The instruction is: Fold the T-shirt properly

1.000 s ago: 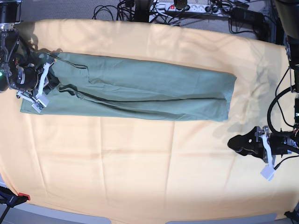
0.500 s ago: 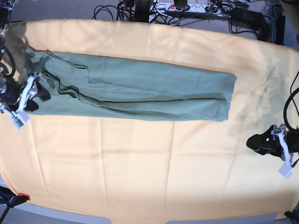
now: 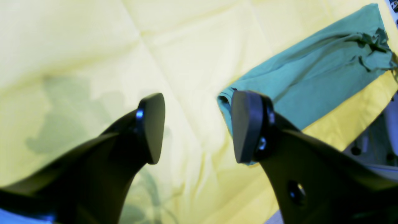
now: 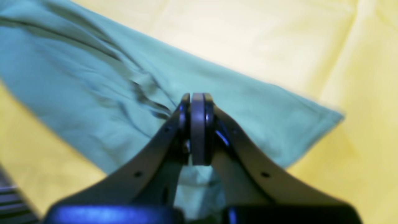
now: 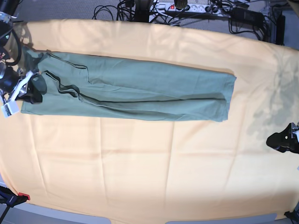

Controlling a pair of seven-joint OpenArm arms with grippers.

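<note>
Yellow-orange cloth (image 5: 140, 163) covers the whole table, cables and a power strip (image 5: 184, 7) along its far edge. T-shirt (image 5: 135, 91) lies as a long folded strip across the far half, near half bare. Right gripper (image 4: 197, 130) is closed, empty, over the shirt's end; left gripper (image 3: 197, 127) is half open, empty, near the other end.

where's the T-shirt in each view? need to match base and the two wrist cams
Base: T-shirt, long folded band across the upper half.
Left wrist: upper right, its end behind the right-hand fingertip.
Right wrist: upper left to centre, behind the shut right gripper.
Shared landmark: yellow-orange cloth underneath.
</note>
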